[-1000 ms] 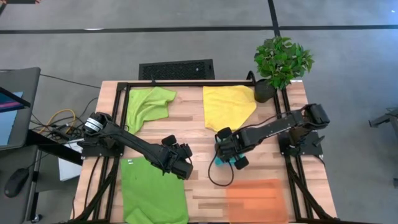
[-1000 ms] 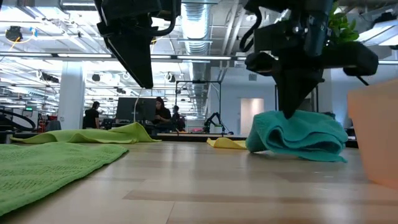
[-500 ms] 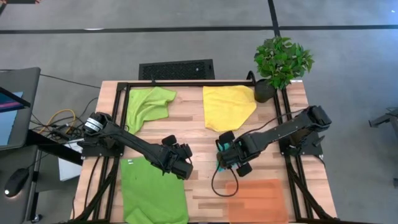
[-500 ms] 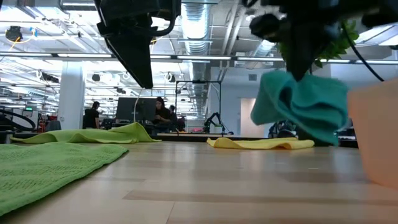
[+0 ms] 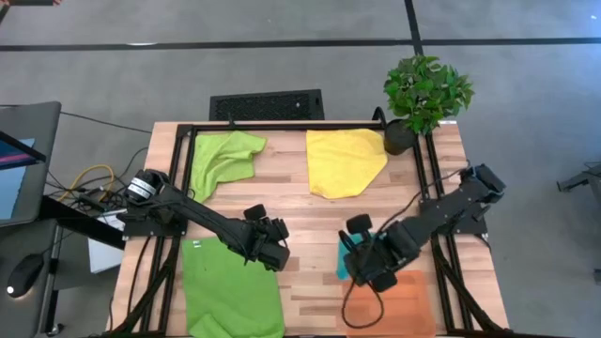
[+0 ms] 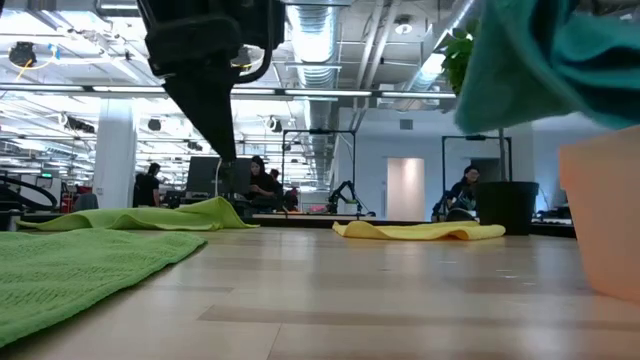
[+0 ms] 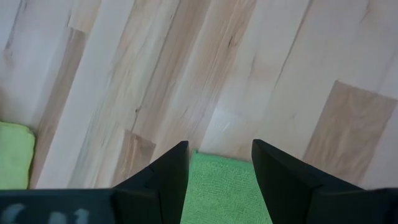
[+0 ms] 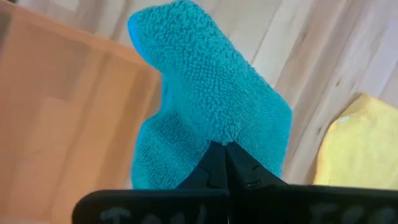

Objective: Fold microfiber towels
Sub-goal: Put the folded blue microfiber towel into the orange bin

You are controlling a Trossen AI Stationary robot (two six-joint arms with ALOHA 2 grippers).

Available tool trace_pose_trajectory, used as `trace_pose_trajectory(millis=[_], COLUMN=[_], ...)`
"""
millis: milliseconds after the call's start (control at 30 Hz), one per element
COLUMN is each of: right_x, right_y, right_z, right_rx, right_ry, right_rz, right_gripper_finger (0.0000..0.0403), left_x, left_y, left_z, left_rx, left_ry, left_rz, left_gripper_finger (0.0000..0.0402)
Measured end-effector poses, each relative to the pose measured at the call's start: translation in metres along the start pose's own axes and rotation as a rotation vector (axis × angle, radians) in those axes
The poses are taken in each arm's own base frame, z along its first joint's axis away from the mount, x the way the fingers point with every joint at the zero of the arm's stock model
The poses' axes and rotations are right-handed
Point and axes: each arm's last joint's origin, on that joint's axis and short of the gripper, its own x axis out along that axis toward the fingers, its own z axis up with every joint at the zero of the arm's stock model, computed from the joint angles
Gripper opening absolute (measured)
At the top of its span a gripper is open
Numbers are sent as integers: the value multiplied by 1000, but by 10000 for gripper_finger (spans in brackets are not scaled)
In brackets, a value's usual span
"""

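The teal towel [image 5: 344, 258] hangs bunched from my right gripper [image 5: 357, 265], which is shut on it above the table's near right part, by the orange bin [image 5: 390, 305]. My left gripper [image 5: 270, 253] is open and empty over the far right corner of the near lime green towel [image 5: 230, 291], which lies flat; the corner shows between its fingers [image 7: 217, 186]. The second lime green towel [image 5: 223, 160] lies rumpled at the far left. The yellow towel [image 5: 346, 161] lies at the far middle. My right gripper pinches a bunched-up fold of the teal towel [image 8: 233, 134] between its two shut fingers; several layers seem gathered there. The towel is lifted clear of the table [image 6: 560, 50] and hangs slack in a loose bundle.
A potted plant [image 5: 424, 94] stands at the far right corner. The orange bin stands at the near right edge, and its edge rises close in the low view [image 6: 605, 220]. A black frame [image 5: 282, 125] runs around the table. Bare wood [image 5: 300, 202] lies between the towels.
My right gripper has gone up and toward the table's near edge, to the orange bin, still shut on the teal towel. The towel, which rested bunched on the table, is lifted clear and hangs from the fingers. My left gripper has come down a little.
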Motion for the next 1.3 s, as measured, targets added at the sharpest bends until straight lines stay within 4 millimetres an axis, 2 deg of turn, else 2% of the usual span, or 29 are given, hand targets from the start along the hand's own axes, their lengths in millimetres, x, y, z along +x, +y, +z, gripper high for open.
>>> trace_pose_trajectory(millis=[167, 433, 567, 733, 1067, 1300], right_x=[-9, -17, -16, -1, 50, 60], right_y=[23, 59, 78, 93, 93, 92], right_z=[-1, -7, -9, -11, -19, -15], right_rx=[51, 152, 154, 123, 123, 95], right_ry=[-19, -33, -57, -64, -75, -111], right_rz=[68, 111, 177, 187, 182, 240], right_gripper_finger=[0, 0, 0, 0, 3, 5], left_x=[0, -6, -7, -7, -7, -7], left_y=[-5, -22, -25, -25, -25, -24], left_z=[6, 25, 29, 29, 29, 30], left_rx=[29, 196, 225, 225, 221, 219], left_ry=[-60, -229, -273, -275, -273, -270], left_rz=[-41, -257, -298, -299, -299, -303], left_gripper_finger=[169, 169, 169, 169, 169, 169])
